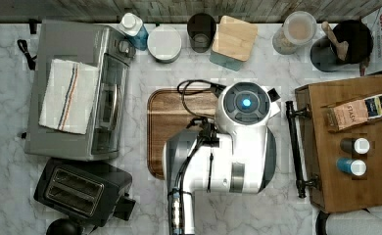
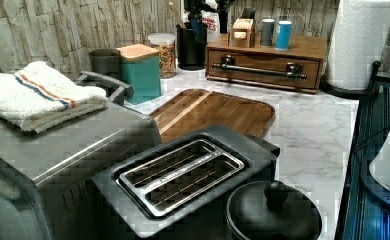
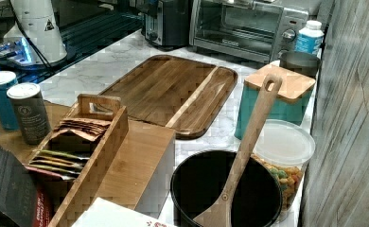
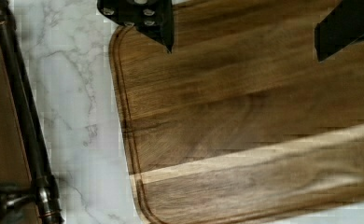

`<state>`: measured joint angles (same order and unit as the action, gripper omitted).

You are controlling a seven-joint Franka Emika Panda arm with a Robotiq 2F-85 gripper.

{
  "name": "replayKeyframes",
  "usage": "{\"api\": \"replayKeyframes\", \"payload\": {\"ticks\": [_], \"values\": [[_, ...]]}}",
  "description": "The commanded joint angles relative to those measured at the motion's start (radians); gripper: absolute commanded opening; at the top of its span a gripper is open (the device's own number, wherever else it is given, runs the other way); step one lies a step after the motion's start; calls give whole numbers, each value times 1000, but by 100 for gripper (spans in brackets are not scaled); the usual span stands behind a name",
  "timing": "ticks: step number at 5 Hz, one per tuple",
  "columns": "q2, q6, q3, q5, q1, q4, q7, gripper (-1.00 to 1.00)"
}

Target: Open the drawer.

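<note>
Gripper point(image 4: 243, 35) fingers are seen spread wide, holding nothing, above the wooden tray point(image 4: 245, 130). Beside the tray, the drawer point(image 2: 263, 62) is found shut, its black bar handle point(image 4: 24, 116) unobstructed. White marble counter point(image 4: 73, 93) separates both.

Kitchen counter setting. White-grey marble-pattern worktop point(image 1: 145, 73) backed by a weathered plank wall point(image 2: 43, 30). In the top view: silver toaster oven point(image 1: 76, 90) at 9 o'clock, carrying a folded white striped towel point(image 1: 66, 95); black two-slot toaster point(image 1: 79, 188) at 7 o'clock; teal canister with square wooden lid point(image 1: 233, 39) at 12 o'clock; black utensil pot with wooden spatula point(image 1: 343, 41) at 1 o'clock. Clear lidded jar of mixed snacks point(image 3: 282, 161); white paper-towel roll point(image 2: 360, 42).
</note>
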<state>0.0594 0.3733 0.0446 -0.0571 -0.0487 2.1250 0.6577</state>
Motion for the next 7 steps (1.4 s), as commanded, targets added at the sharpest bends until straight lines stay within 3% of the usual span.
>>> {"api": "replayKeyframes", "payload": {"ticks": [1,4,5,7], "values": [[61,209,126,-58,-87,109,270,100],[72,384,162,-141,-161,229,545,100],[22,415,191,-134,-160,212,612,100],[-14,452,186,-179,-180,212,592,100]]}}
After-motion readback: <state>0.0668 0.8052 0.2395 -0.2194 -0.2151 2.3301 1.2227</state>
